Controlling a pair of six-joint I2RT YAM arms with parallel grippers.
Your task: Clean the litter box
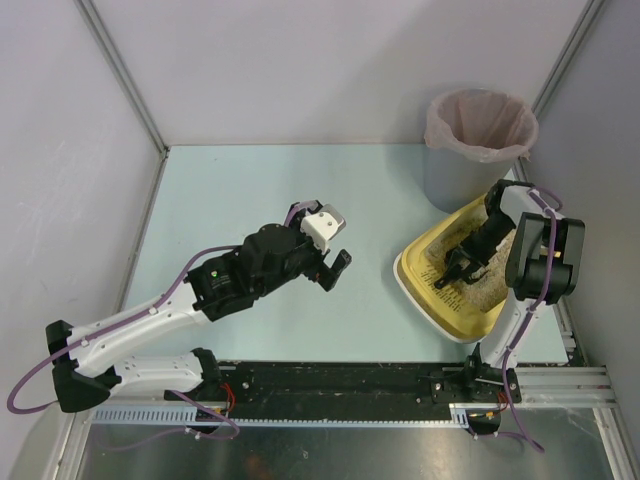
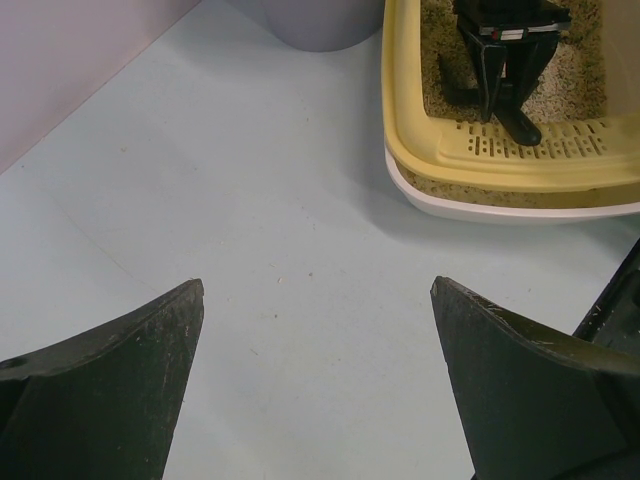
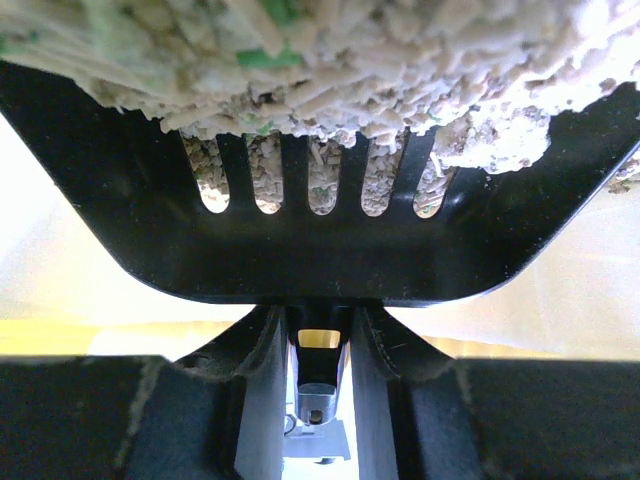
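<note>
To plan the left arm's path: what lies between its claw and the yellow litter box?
Only bare table, with a few tiny specks, lies between the left claw and the litter box. The left wrist view shows this clearly.

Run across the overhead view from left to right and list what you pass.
From the left: left arm → left gripper, jaws open → litter box → right arm. The bin and the scoop are left out, since both overlap the box.
</note>
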